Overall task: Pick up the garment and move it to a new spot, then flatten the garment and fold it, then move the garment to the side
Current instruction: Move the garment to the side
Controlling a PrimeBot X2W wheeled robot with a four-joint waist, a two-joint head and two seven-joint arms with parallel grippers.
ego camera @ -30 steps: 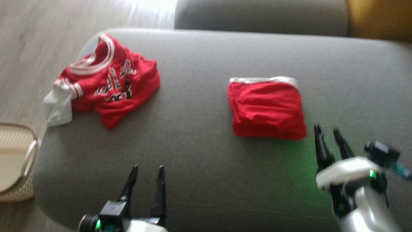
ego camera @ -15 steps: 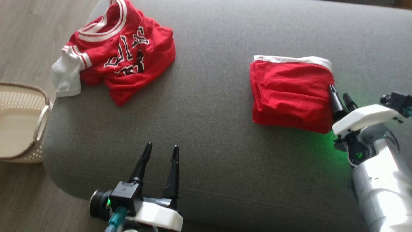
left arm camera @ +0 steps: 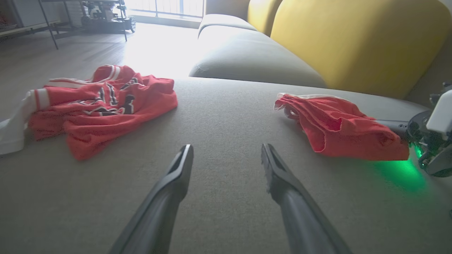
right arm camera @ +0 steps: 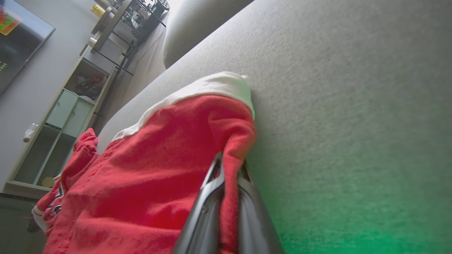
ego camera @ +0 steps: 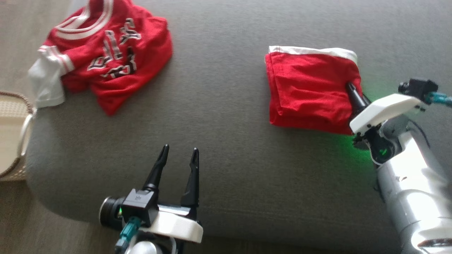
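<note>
The garment (ego camera: 310, 91) is a folded red piece with a white band along its far edge, lying on the right half of the grey sofa seat (ego camera: 219, 123). My right gripper (ego camera: 352, 89) is at the garment's right edge, shut on a pinch of the red cloth. The right wrist view shows the garment (right arm camera: 148, 176) bunched up between the two dark fingers (right arm camera: 212, 187). My left gripper (ego camera: 179, 153) hovers open and empty over the seat's front edge, well left of the garment (left arm camera: 335, 123).
A crumpled red jersey (ego camera: 106, 53) with black lettering and white trim lies at the seat's far left. A woven basket (ego camera: 21, 130) stands on the floor to the left. A yellow backrest (left arm camera: 353, 42) rises behind the seat.
The head camera has shifted. My right gripper went from the seat in front of the garment to its right edge and shut on the cloth. The left gripper stays open.
</note>
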